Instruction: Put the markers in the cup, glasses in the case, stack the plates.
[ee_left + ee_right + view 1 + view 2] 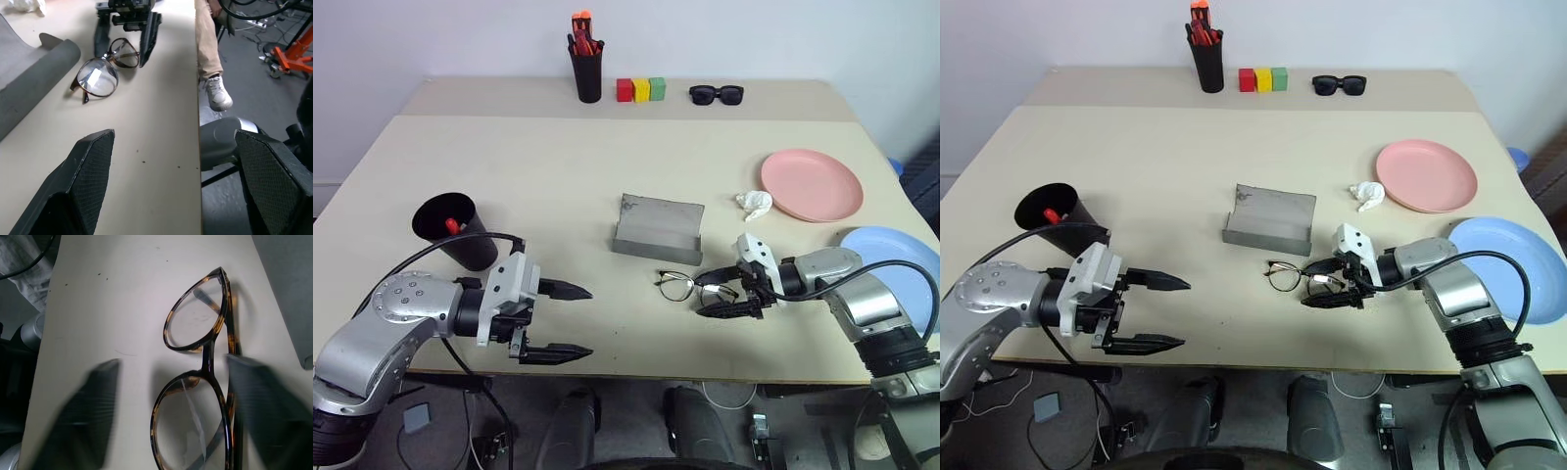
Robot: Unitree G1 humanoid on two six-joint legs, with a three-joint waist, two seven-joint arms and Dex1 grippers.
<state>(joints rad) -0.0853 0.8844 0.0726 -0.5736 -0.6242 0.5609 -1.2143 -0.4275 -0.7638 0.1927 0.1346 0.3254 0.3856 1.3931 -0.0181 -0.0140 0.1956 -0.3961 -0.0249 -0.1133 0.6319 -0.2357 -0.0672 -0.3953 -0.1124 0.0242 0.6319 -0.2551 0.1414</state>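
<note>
On a beige table (548, 166), the grey case (658, 229) sits open and empty at the centre — the landmark for everything else. Well to its left, the black cup (456, 230) stands upright with its mouth up, a red-tipped marker (451, 226) showing inside. Far behind the case, at the table's back edge, a black pen holder (588, 70) carries a bunch of orange-red pens (582, 29); beside it stand coloured blocks (640, 90) and dark sunglasses (716, 94).

To the case's right lies the pink plate (812, 184), a crumpled white scrap (755, 204) touching its near rim; the blue plate (901, 266) rests apart from it, nearer the right edge. Bare tabletop stretches between the case and the cup, and behind the case.

Just in front of the case, close to the table's front edge, lie the glasses (200, 382) — thin tortoiseshell rims, clear rounded lenses, temples folded. The right gripper (722, 294) straddles them, one finger on each side of the frame; its fingers have not yet clamped the frame. The left gripper (558, 321) hovers at the front edge, left of the case, fingers spread wide and empty.
</note>
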